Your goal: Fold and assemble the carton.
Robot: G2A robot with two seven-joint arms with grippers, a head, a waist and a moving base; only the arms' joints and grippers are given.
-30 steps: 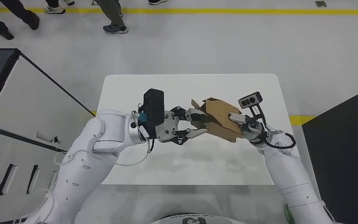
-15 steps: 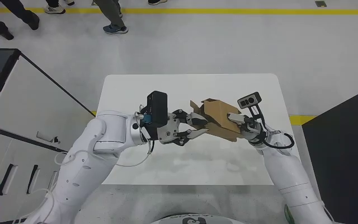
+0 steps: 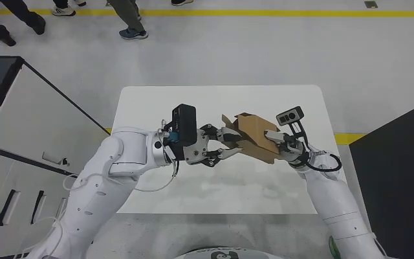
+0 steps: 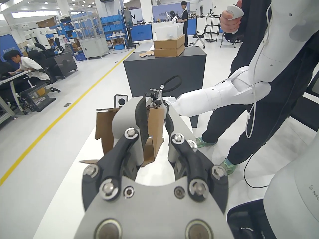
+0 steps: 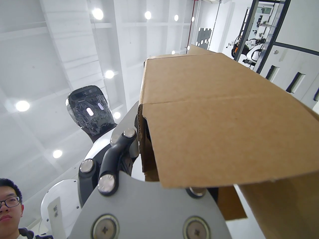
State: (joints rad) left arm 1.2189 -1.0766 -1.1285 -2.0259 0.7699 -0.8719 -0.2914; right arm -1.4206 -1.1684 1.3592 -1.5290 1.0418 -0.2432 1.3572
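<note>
The right end effector (image 3: 277,141) clamped the carton (image 3: 255,131), whose loose flap (image 4: 155,130) stood between the parted fingers of the left end effector (image 3: 228,142).

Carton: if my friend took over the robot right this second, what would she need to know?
Right gripper: shut on the carton, holding it over the white table.
Left gripper: at the carton's other end with a loose flap inside it; clamped or not, cannot tell.
Done: carton body opened into a box shape.
To do: the end flaps stick out unfolded; fold them in and close the carton, probably starting with that flap.
</note>
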